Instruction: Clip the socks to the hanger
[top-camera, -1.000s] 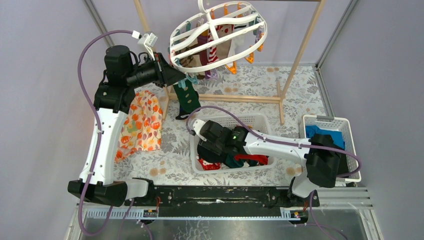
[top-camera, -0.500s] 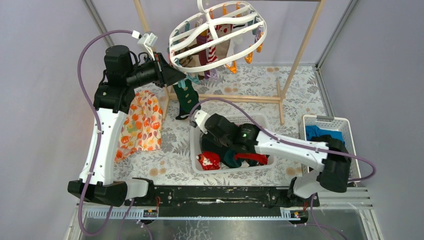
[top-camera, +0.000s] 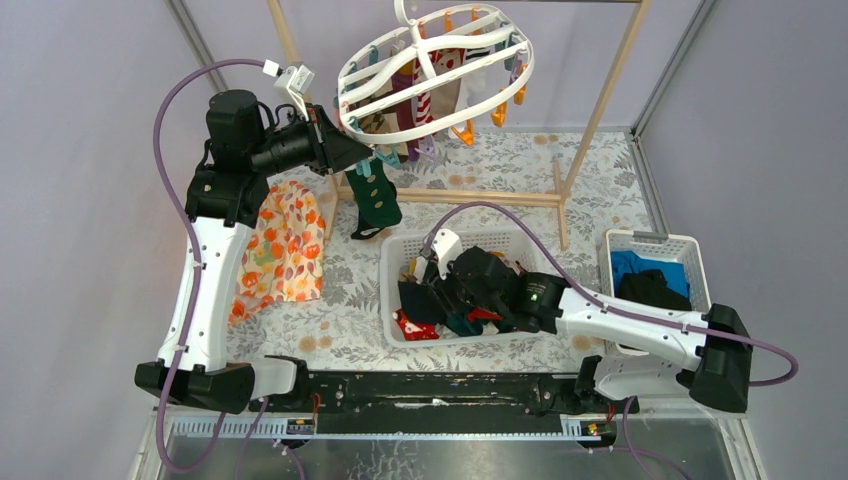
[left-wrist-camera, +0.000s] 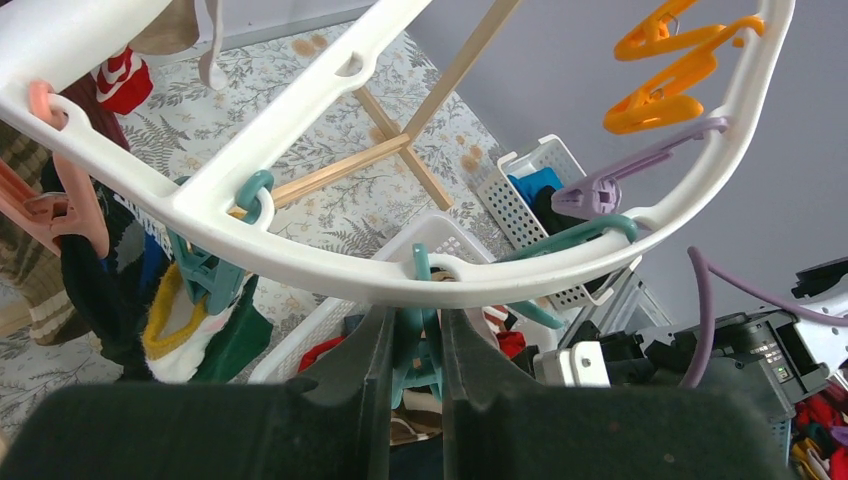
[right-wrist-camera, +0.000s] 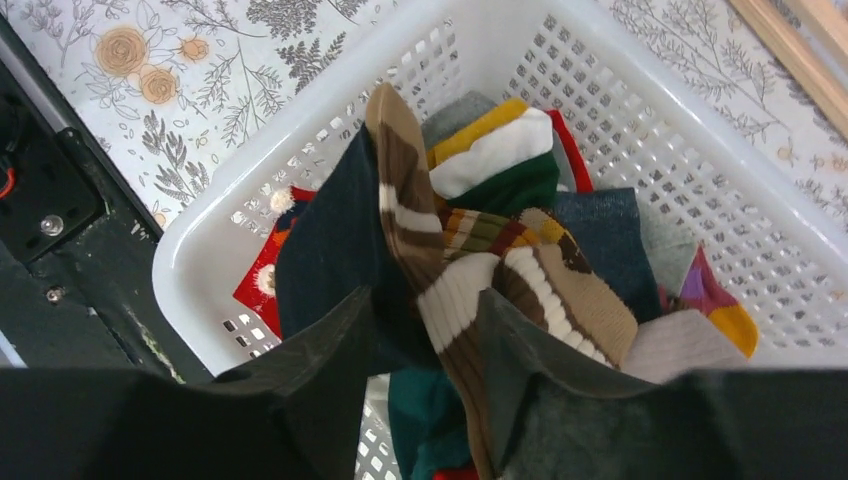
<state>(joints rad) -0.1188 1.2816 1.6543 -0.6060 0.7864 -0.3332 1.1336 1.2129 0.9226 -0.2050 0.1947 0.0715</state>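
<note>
Clip pinched above, gripper open below.
Our left gripper (left-wrist-camera: 415, 340) is pinched almost closed on a teal clip (left-wrist-camera: 420, 268) under the rim of the hanger (left-wrist-camera: 280, 250), which hangs over the table's far edge. Our right gripper (right-wrist-camera: 425, 320) is open above a brown striped sock (right-wrist-camera: 400, 190) (more socks (right-wrist-camera: 500, 160) heaped below it) over the basket (right-wrist-camera: 190, 250) near the middle of the near edge.

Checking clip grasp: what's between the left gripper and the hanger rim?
A teal clip, hanging from the hanger rim into the left gripper; seen in the left wrist view.
</note>
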